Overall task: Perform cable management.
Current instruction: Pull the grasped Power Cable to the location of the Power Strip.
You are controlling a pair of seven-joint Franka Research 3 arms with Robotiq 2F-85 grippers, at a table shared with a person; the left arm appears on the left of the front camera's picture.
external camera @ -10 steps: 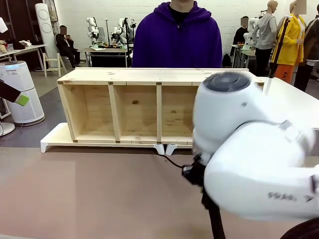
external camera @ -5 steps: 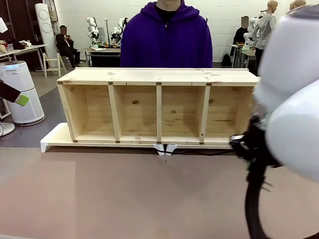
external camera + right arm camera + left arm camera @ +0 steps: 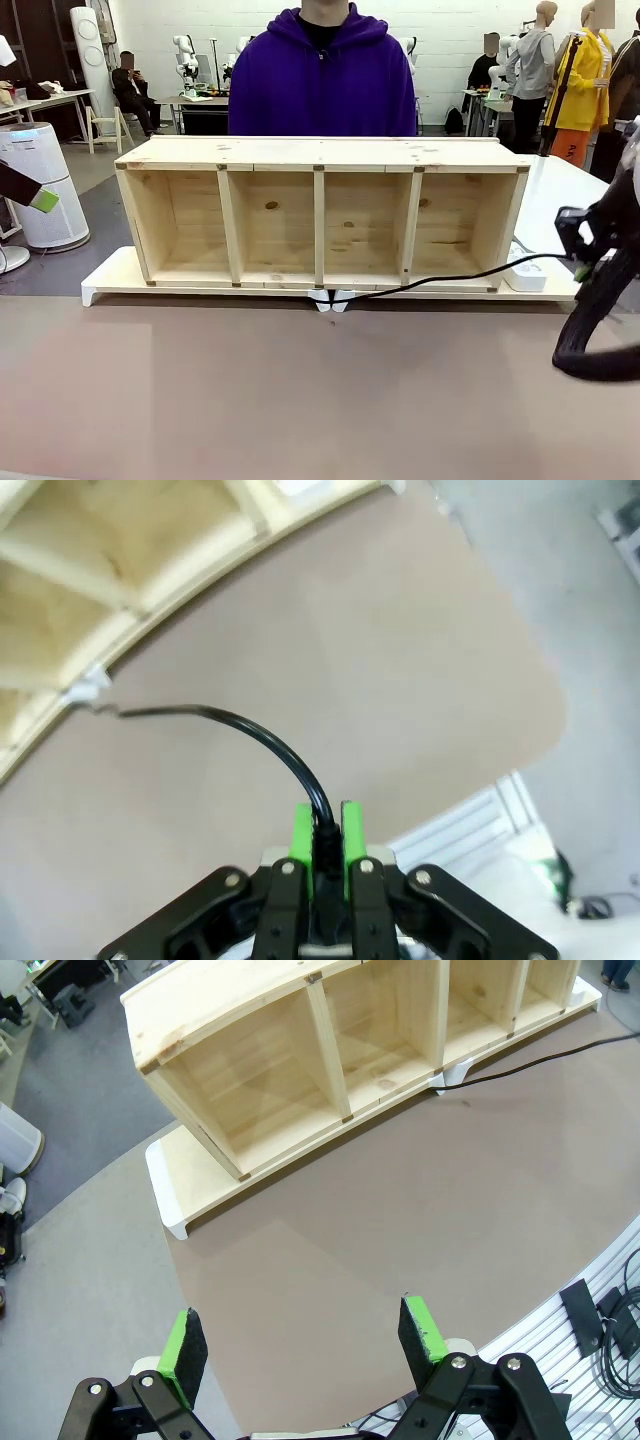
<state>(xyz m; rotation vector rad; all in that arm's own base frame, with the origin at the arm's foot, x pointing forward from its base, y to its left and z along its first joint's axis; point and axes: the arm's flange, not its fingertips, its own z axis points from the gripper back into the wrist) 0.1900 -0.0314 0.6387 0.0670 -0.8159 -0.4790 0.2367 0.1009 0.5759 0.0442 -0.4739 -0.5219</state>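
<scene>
Over brown tabletop [image 3: 250,390] (white-walled room [image 3: 150,20] behind), right gripper [image 3: 327,825] clamping cable [image 3: 270,742], left gripper [image 3: 300,1335] spread.

My front camera sits on the robot's side and looks level across the surface [image 3: 300,390] at the shelf [image 3: 320,215] and the person [image 3: 320,80] beyond. The left wrist camera looks steeply down from high up, past the left fingers [image 3: 183,1345], and shares the shelf and surface. The right wrist camera hangs nearer the surface behind the right fingers [image 3: 301,845]. Its blurred top corner is probably the same shelf.
</scene>
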